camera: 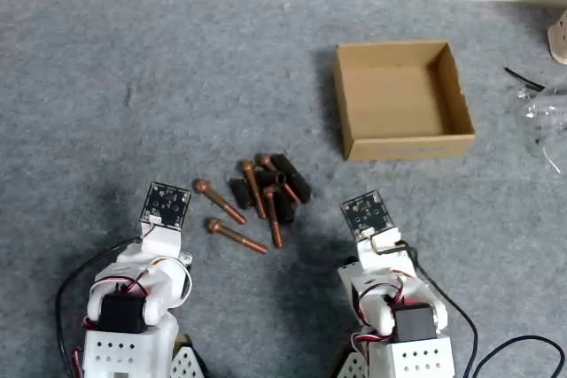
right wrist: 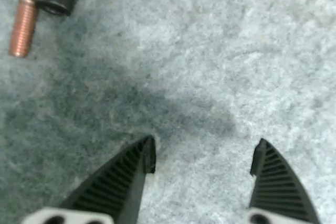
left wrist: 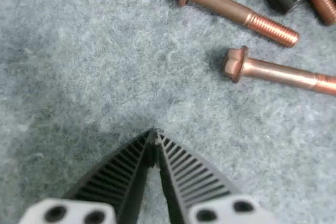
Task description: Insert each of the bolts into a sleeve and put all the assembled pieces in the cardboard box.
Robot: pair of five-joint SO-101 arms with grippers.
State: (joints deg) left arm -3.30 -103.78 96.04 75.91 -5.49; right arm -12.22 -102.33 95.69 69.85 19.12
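Across the grey felt bench (camera: 106,86), the open-topped cardboard box (camera: 407,146) sits at the far right, well apart from the loose parts. At the near edge, the left arm (camera: 146,285) and right arm (camera: 385,294) stand on either side of the pile. The left arm's fingers (left wrist: 131,177) are pressed together tip to tip just over the felt. The right arm's fingers (right wrist: 126,177) are spread wide over bare felt. Between the arms, copper-coloured bolts (camera: 236,236) lie jumbled with black sleeves (camera: 292,179), and two bolts lie apart on the left arm's side.
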